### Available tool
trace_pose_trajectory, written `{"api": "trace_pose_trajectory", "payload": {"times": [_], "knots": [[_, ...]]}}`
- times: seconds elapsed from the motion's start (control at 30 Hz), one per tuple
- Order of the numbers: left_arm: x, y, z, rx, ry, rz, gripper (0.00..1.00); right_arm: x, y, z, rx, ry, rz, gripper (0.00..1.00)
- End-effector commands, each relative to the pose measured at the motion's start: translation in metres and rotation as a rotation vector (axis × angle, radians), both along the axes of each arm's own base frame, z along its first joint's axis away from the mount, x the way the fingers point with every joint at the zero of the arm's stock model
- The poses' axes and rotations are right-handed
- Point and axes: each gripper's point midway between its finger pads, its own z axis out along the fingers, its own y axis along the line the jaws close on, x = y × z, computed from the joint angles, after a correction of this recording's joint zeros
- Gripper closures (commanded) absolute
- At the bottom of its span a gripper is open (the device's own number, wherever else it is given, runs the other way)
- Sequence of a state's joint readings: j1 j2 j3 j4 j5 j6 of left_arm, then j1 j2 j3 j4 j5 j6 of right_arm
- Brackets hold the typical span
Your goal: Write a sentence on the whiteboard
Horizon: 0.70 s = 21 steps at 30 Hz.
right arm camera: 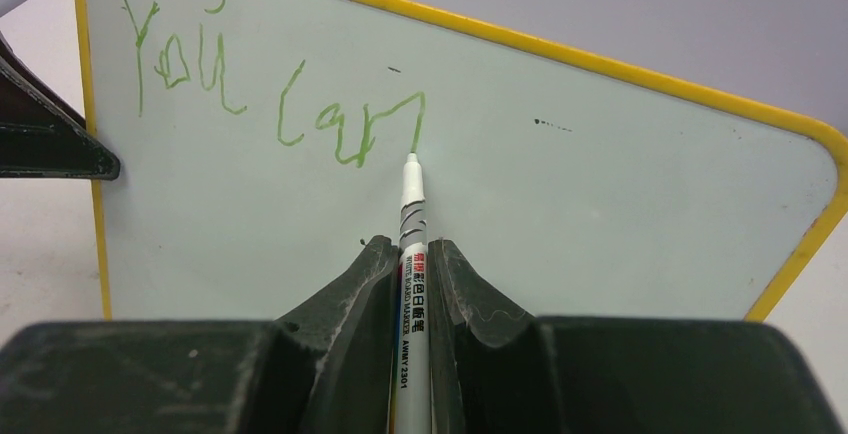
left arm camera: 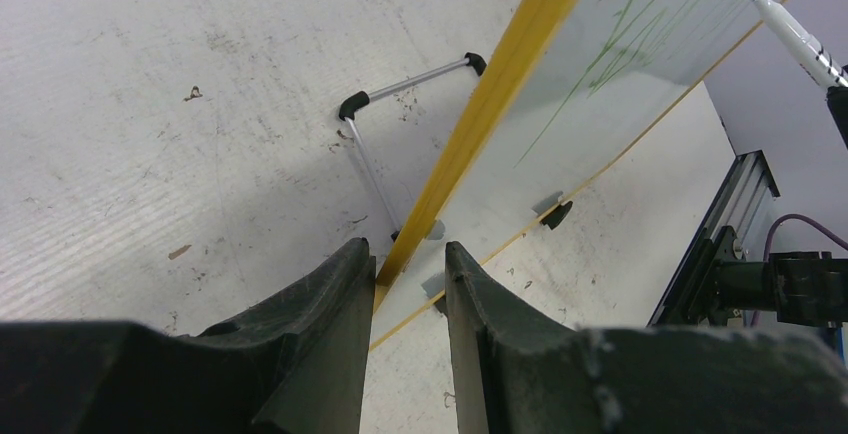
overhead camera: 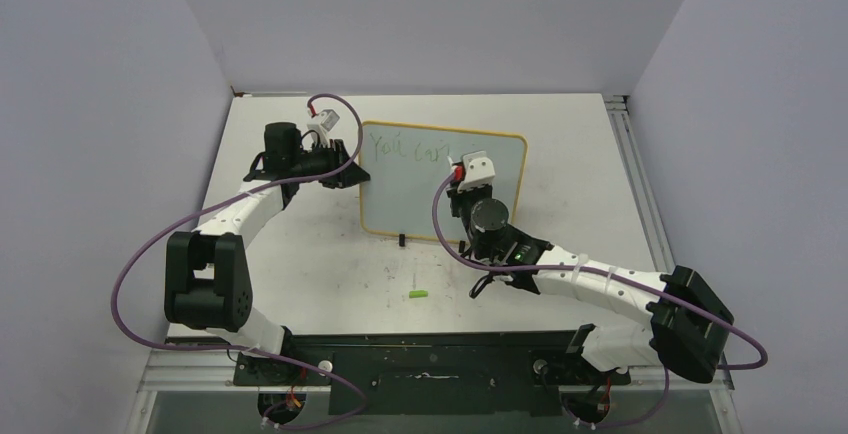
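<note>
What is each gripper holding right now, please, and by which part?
The right gripper clamps the slim white marker pen by its barrel; the left gripper pinches the pale, rounded-corner whiteboard by its yellow frame edge.

Left arm (overhead camera: pixel 235 219) goes up from its base, elbow bent, forearm angled inward. The left gripper (left arm camera: pixel 405 254) sits sideways with its jaws narrow, pinching the frame edge of the whiteboard (overhead camera: pixel 420 204) that runs out ahead of the fingertips. Right arm (overhead camera: pixel 590 279) stretches low and long toward the middle, wrist tipped forward. The right gripper (right arm camera: pixel 410 249) is clamped tight on a marker (right arm camera: pixel 412 204), which sticks straight out past the fingertips, its barrel between the pads.
</note>
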State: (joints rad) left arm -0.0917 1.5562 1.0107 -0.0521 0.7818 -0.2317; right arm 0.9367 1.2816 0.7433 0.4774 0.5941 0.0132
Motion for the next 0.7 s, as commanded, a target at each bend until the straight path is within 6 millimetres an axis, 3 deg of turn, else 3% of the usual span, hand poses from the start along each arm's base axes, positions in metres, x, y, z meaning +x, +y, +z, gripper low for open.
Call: {"api": "trace_pose_trajectory", "payload": {"times": [0.0, 0.67], "knots": [[0.004, -0.008, 0.021, -0.017, -0.054, -0.035, 0.7, -0.003, -0.008, -0.001, 0.017, 0.011, -0.018, 0.95], [0.004, -0.007, 0.022, -0.015, -0.059, -0.031, 0.7, -0.015, -0.008, -0.005, 0.018, 0.018, -0.012, 0.95]]}}
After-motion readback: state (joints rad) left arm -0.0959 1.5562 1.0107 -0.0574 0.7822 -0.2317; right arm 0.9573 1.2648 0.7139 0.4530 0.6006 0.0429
